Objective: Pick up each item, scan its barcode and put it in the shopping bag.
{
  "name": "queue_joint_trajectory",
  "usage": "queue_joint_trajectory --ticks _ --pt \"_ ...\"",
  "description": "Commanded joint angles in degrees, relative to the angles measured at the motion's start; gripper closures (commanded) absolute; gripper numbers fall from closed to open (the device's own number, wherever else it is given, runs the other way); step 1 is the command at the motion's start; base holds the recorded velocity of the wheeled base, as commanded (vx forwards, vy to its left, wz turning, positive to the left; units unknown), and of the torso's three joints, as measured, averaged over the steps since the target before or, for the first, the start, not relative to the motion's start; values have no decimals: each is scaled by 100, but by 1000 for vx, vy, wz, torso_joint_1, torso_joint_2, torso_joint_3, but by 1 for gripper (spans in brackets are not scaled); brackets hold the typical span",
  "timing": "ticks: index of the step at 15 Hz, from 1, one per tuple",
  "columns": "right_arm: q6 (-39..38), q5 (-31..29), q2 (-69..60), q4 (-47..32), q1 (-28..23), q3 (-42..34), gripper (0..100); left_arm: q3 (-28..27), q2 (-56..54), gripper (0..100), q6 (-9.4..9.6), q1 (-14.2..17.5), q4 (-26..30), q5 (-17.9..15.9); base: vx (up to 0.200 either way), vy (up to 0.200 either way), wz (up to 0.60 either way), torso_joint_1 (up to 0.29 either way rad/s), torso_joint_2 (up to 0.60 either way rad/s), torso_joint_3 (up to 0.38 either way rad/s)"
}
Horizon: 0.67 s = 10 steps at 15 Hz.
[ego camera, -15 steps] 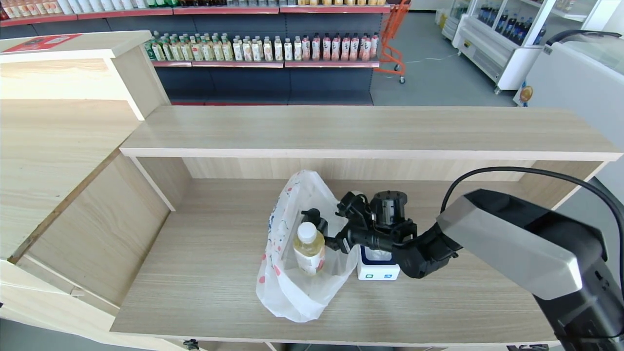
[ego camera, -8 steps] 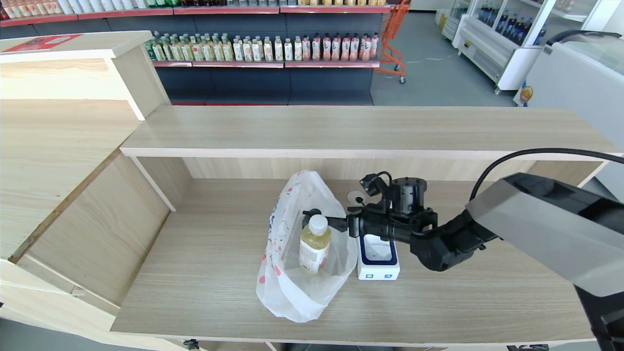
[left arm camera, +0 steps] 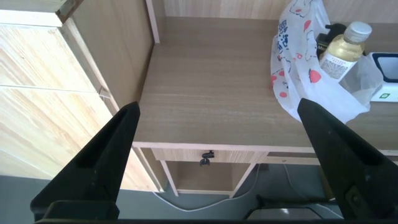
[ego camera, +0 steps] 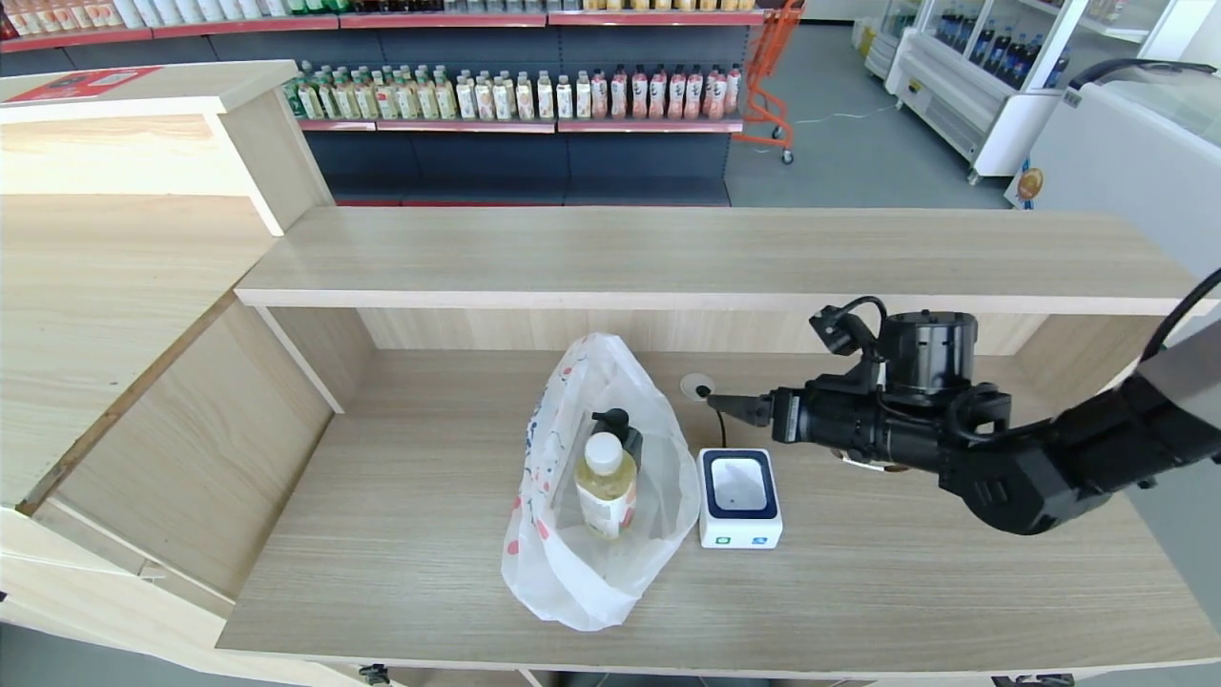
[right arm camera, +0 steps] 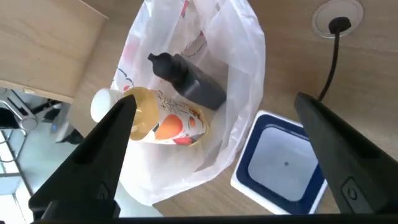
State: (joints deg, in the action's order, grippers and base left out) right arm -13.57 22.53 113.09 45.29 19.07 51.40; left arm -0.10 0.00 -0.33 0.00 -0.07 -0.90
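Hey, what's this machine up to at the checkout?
A robot is bagging groceries at a shop counter. A yellow drink bottle and a dark bottle already sit inside the shopping bag, with the scanner just beside it. The right gripper hangs open and empty above the counter, past the scanner. The left gripper is open too, off to the left of the bag, holding nothing.
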Motion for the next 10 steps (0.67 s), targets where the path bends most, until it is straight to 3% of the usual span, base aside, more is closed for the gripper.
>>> queue_joint_trajectory --ticks 1,5,7,10 --pt "-67 -38 -2125 -1083 -500 -1105 0 1 0 0 -2 0 -1 2 0 0 0 0 0 0" --pt "1049 -477 -4761 -2068 -1669 -2705 0 1 0 0 -2 0 -1 2 0 0 0 0 0 0" --pt "1163 -565 -6282 -2560 -2056 -3645 0 1 0 0 -2 0 -1 2 0 0 0 0 0 0" --pt "1146 -1321 -8576 -3615 -2241 -4674 0 1 0 0 -2 0 -1 2 0 0 0 0 0 0"
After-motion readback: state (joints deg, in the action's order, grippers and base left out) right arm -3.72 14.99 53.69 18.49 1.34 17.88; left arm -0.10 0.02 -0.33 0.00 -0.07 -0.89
